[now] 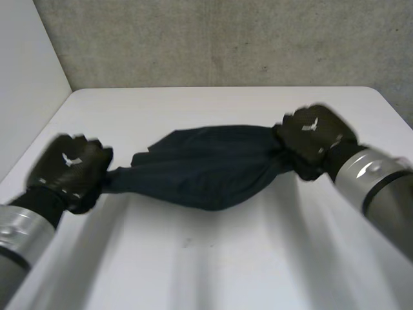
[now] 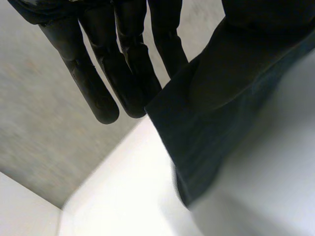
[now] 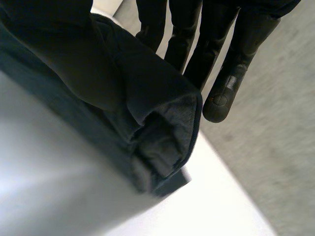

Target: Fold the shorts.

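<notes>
Dark shorts [image 1: 206, 168] are being gripped at opposite ends by the left hand [image 1: 68, 171] and right hand [image 1: 313, 139], with bare desk [image 1: 226, 265] around both.

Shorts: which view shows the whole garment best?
Head view: the shorts span from left hand to right hand, both ends gripped. Left wrist view shows one cloth end beside its fingers; right wrist view a bunched hem.

One pair of shorts [image 1: 206, 165], one table [image 1: 213, 258], two hands: left hand [image 1: 70, 169], right hand [image 1: 314, 137].
</notes>
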You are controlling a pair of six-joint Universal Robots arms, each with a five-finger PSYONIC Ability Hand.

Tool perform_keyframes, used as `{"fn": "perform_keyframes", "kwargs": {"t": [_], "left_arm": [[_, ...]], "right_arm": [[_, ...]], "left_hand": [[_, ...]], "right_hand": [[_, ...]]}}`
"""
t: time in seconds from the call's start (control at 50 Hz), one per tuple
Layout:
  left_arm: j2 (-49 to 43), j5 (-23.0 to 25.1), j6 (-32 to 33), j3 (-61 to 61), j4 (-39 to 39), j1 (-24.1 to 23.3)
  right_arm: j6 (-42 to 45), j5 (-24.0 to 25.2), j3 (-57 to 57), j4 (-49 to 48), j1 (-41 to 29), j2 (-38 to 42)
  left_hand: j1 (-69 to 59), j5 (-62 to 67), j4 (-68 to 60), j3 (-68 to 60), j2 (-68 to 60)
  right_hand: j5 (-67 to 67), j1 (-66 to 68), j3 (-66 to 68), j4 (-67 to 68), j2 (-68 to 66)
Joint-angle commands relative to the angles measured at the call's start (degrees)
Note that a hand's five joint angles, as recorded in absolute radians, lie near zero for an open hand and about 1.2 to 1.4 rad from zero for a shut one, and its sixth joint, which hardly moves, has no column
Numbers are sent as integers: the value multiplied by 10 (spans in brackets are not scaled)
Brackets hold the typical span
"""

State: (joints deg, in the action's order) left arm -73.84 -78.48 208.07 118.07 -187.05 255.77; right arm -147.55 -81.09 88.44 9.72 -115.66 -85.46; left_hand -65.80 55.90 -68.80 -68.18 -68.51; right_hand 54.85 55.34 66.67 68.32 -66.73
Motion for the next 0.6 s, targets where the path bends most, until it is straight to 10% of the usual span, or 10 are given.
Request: {"fn": "perform_keyframes", "kwargs": {"t": [0.02,0.36,0.6], "left_arm": [[89,-1,-25,-99,76,1],[-253,-58,-29,-191,75,-23],[-371,-224,-36,-676,19,-88]], "right_arm": [[8,-3,-94,49,0,-55],[26,-14,-77,61,-2,126],[-18,-92,-302,-208,-8,180]], "left_hand": [[-142,141,-112,-118,-115],[-142,141,-112,-118,-115],[-142,141,-112,-118,-115]], "right_hand": [[151,247,133,117,-133],[151,247,133,117,-133],[151,247,133,117,-133]]}}
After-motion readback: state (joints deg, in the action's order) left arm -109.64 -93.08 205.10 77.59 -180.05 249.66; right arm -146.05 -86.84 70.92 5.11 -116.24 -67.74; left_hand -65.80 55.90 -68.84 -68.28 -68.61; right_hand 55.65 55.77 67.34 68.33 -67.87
